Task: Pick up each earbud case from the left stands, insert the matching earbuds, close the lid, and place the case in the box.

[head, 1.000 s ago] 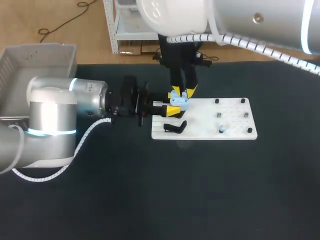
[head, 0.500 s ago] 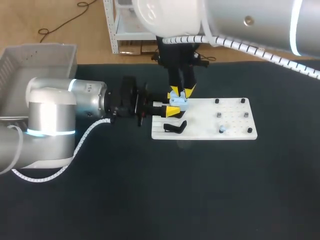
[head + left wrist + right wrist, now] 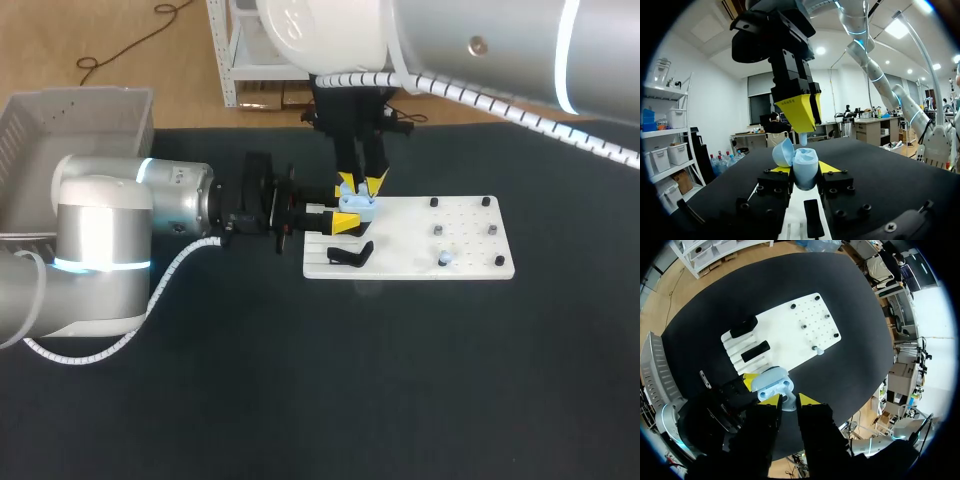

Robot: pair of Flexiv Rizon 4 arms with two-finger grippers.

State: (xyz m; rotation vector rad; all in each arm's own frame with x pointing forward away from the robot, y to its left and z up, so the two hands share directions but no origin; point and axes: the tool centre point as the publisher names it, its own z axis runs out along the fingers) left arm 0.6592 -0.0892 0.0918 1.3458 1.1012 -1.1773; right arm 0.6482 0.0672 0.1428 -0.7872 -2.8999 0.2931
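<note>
Clamping the open pale-blue earbud case (image 3: 805, 165) from both sides, the left gripper (image 3: 805, 169) held it over the left end of the white board (image 3: 420, 245). Just above the case, the right gripper (image 3: 359, 186) pinched a pale earbud (image 3: 803, 138). A black case (image 3: 350, 256) lay on that board's left end.

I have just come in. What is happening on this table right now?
The left gripper holds a light blue earbud case with its lid open, over the left end of the white board. The right gripper hangs straight above the case and pinches an earbud, whose lower end is at the case's opening. So the earbud is going in, and the lid is not yet closed. A black case lies on the board, and the grey box stands off to the left.
</note>
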